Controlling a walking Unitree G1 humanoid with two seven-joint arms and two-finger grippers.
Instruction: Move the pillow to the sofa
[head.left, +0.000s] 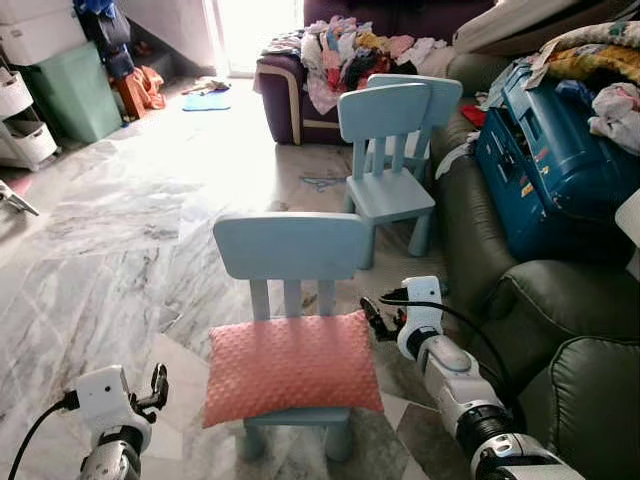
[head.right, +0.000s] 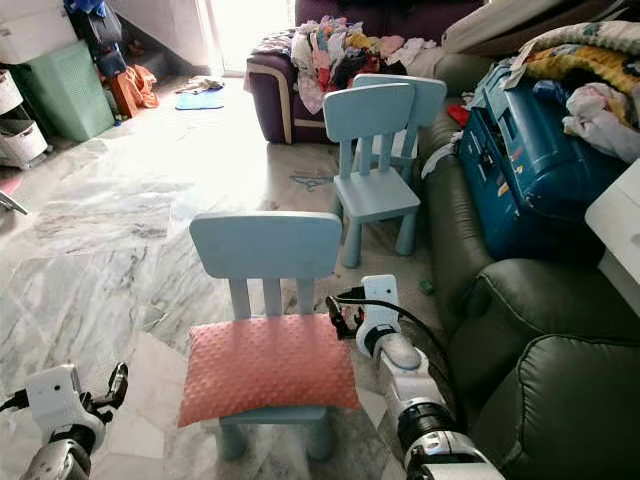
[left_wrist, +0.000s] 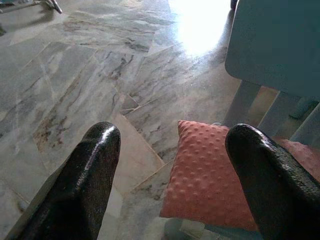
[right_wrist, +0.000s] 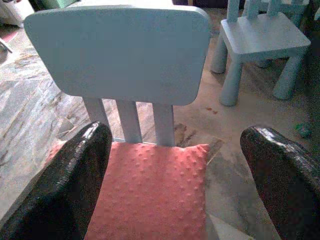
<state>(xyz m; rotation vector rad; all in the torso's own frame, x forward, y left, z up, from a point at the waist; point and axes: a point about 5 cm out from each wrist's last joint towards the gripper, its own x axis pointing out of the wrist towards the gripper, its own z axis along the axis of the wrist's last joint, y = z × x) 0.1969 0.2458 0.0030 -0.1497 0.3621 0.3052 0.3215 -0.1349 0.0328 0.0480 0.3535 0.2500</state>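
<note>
A salmon-pink dotted pillow (head.left: 290, 365) lies flat on the seat of a small light-blue chair (head.left: 290, 245) right in front of me. My right gripper (head.left: 377, 318) is open and hovers just off the pillow's right rear corner, not touching it. In the right wrist view the pillow (right_wrist: 150, 190) sits between and beyond the spread fingers (right_wrist: 75, 185). My left gripper (head.left: 157, 386) is open, low and to the left of the chair, apart from the pillow (left_wrist: 210, 185). The dark green sofa (head.left: 560, 330) runs along my right side.
A blue suitcase (head.left: 545, 160) and heaped clothes (head.left: 600, 70) fill the sofa's far part. A second light-blue chair (head.left: 390, 150) stands ahead beside the sofa. A purple sofa (head.left: 290, 90) piled with laundry is at the back. Marble floor (head.left: 120, 250) opens to the left.
</note>
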